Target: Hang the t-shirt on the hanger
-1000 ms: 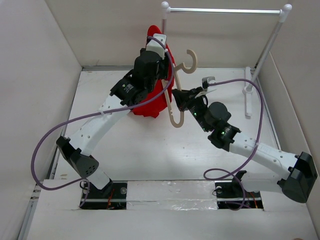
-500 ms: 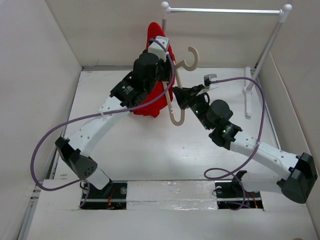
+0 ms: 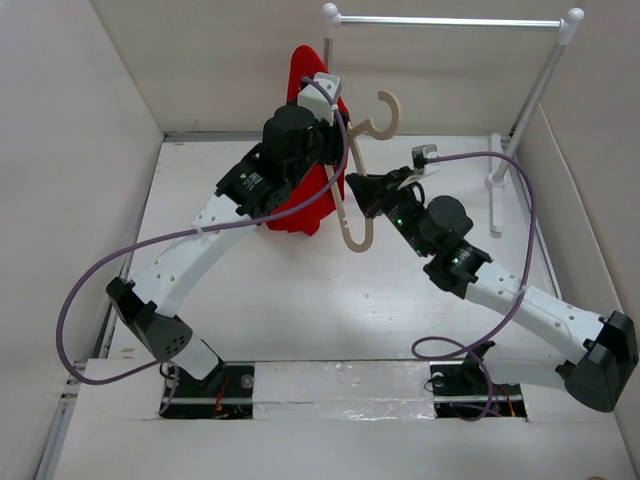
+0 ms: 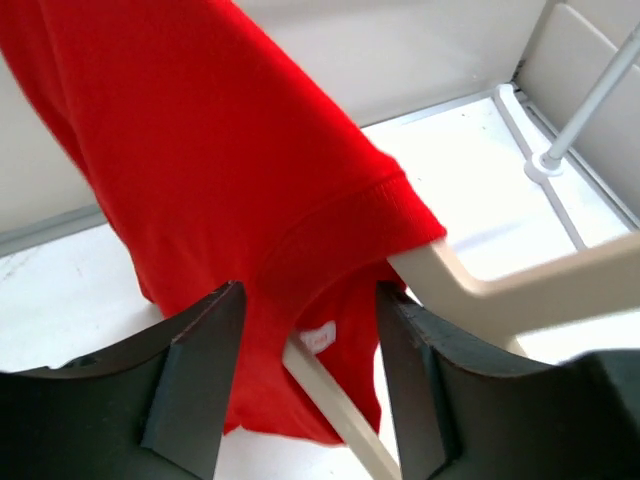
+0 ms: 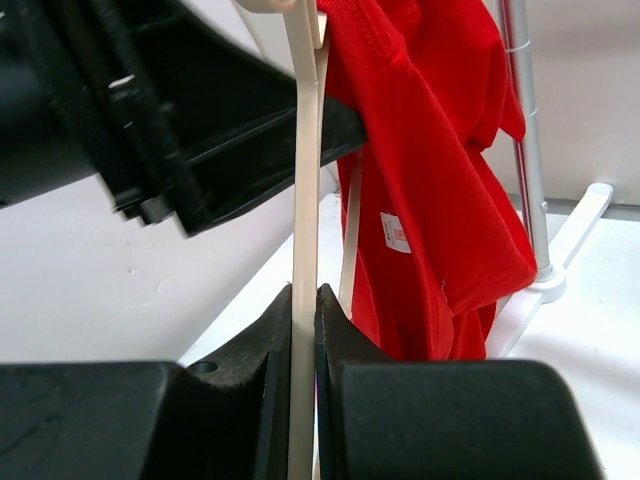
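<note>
while aloft, one t-shirt (image 3: 303, 212); one hanger (image 3: 346, 205)

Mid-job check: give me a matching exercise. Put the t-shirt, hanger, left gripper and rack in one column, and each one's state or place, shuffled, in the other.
Things:
1. t-shirt
2. hanger
3. left gripper
4. rack

States or places:
A. open
B. stands at the far right of the table
C. clamped in the right gripper
D. red, draped over one hanger arm

Pairs: 1-D, 2-C, 3-A, 4-B
</note>
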